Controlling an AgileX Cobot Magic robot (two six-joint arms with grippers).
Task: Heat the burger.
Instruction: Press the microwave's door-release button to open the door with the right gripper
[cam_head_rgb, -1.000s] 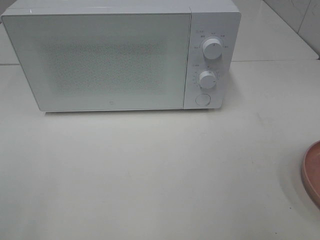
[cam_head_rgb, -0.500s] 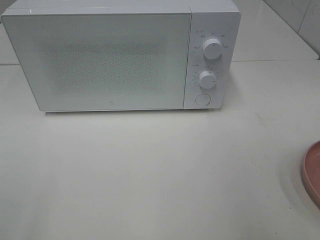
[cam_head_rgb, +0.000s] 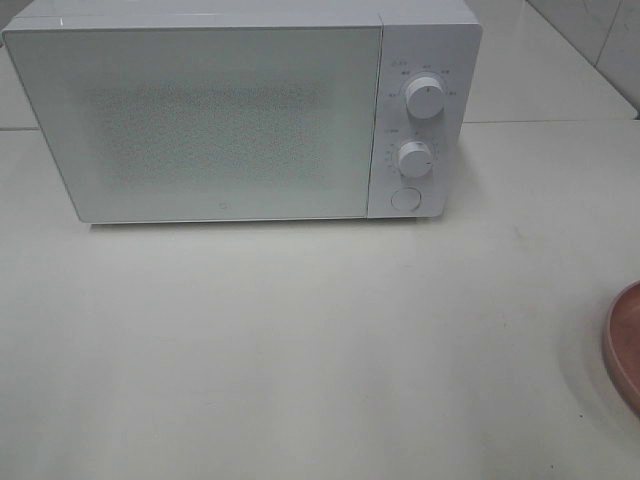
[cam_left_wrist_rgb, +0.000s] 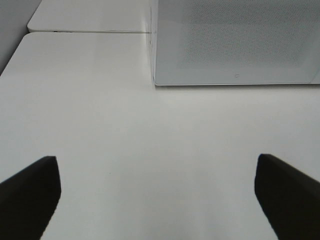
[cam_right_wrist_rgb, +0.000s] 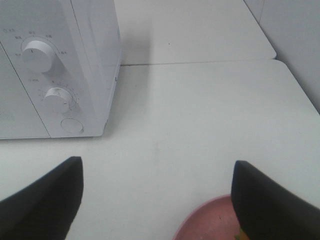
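Exterior, microwave: stands at the back of the desk, and you can see its door is shut.
Exterior, controls: the upper knob, the lower knob and the round button have nothing touching them.
Exterior, pink plate: only its rim shows at the right edge, well apart from the microwave. What you must heat is out of this view.
Left wrist, left hand: its fingers are spread wide with nothing between them. It hangs over bare desk, facing the closed door.
Right wrist, right hand: it also gapes wide and holds nothing. It is poised above the near rim of the plate, with the knobs off to one side.
Right wrist, burger: you get only a yellow-green sliver on the plate beside one finger, so it is most likely on the plate and not gripped.
Done so far: nothing that you can see.
Left for you: open the door, grasp the burger and carry it in, shut the door, then set the knobs.
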